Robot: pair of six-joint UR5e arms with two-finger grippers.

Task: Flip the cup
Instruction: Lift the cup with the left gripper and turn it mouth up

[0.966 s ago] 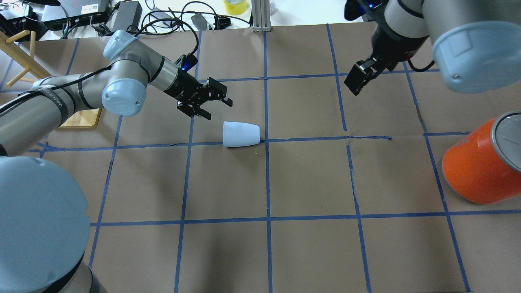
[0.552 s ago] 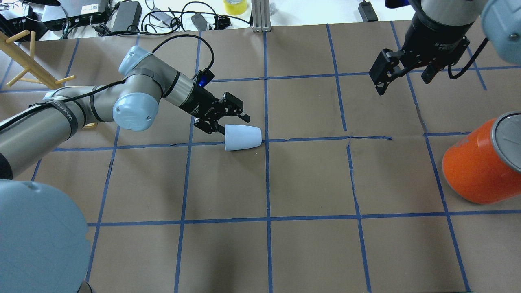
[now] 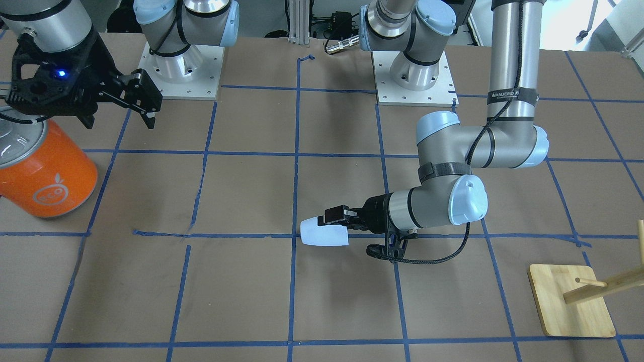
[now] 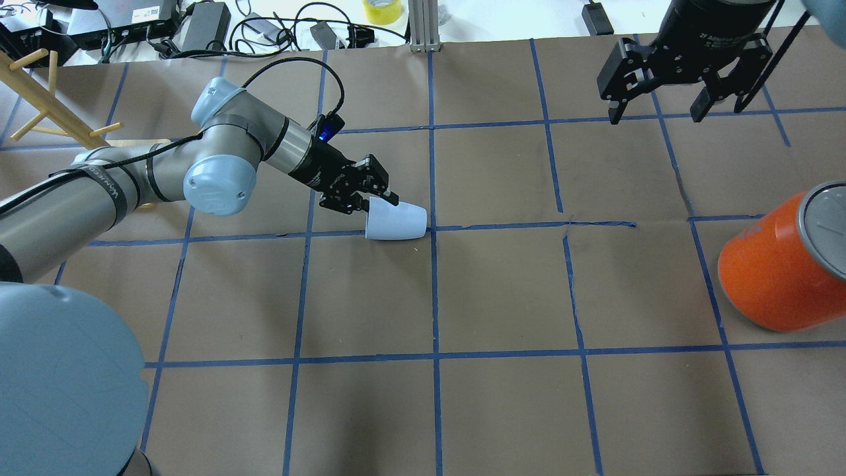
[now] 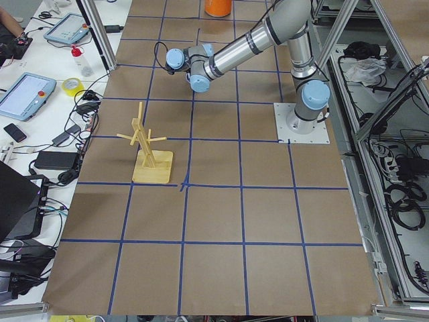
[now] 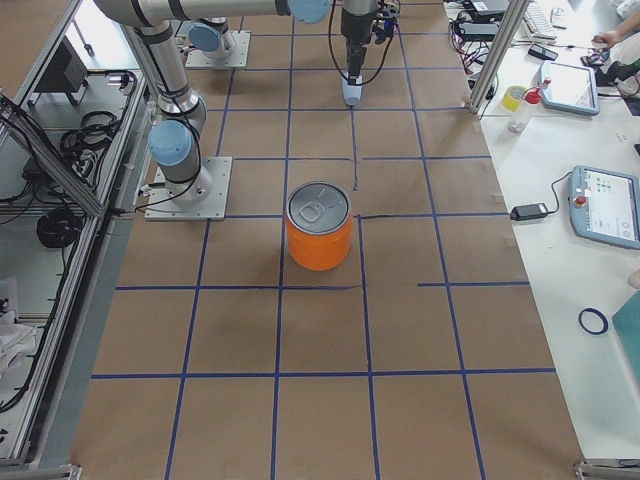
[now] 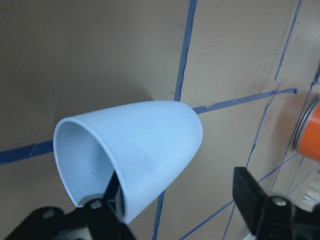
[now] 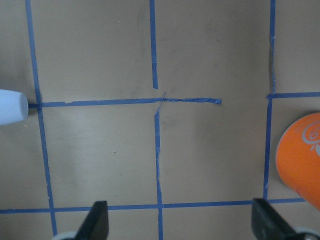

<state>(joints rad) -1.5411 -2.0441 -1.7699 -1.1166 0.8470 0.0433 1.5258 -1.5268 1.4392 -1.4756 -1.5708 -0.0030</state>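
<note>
The pale blue-white cup (image 4: 395,221) lies on its side near the table's middle, its mouth toward my left arm. It also shows in the front view (image 3: 324,234) and the left wrist view (image 7: 145,150). My left gripper (image 4: 370,201) is open at the cup's rim. In the left wrist view, one finger (image 7: 107,212) is inside the mouth and the other (image 7: 255,195) stands apart outside the wall. My right gripper (image 4: 654,112) is open and empty, high over the far right of the table (image 3: 118,118).
A large orange can (image 4: 773,277) with a silver top stands at the right edge; it also shows in the front view (image 3: 45,176). A wooden peg rack (image 4: 39,92) on a board (image 3: 573,301) stands at the far left. Cables and boxes lie beyond the far edge.
My left gripper has moved forward to the cup, and one finger has gone into its mouth. The cup has shifted slightly. My right gripper has moved up and away to the right.
</note>
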